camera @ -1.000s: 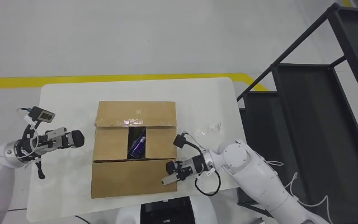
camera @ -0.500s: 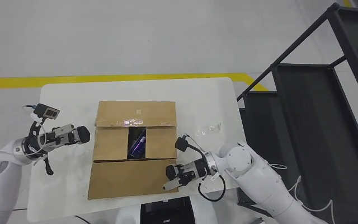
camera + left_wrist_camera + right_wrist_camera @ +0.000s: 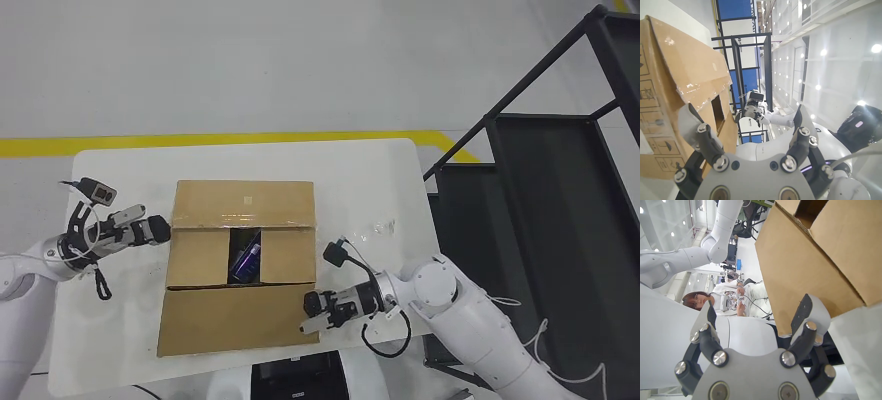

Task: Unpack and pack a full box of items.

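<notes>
Top-down view of a white tabletop point(image 3: 360, 180) with a brown cardboard box point(image 3: 240, 205) in the middle of the frame. Its flaps are mostly folded over, and a narrow gap at the centre shows a dark purple item point(image 3: 246, 262) inside. The left gripper point(image 3: 160, 229), at the left of the frame, has come in over the last second from well clear of the box and is now just beside the box's left wall. Its fingers point(image 3: 802, 117) are spread wide and hold nothing. The right gripper point(image 3: 307, 312) has barely moved and stays at the box's lower right corner. Its fingers point(image 3: 802, 309) are also wide and empty, with one close against the cardboard. With the left arm now closing in, the robot seems to be preparing to work the flaps, and unpacking has likely not yet begun.
</notes>
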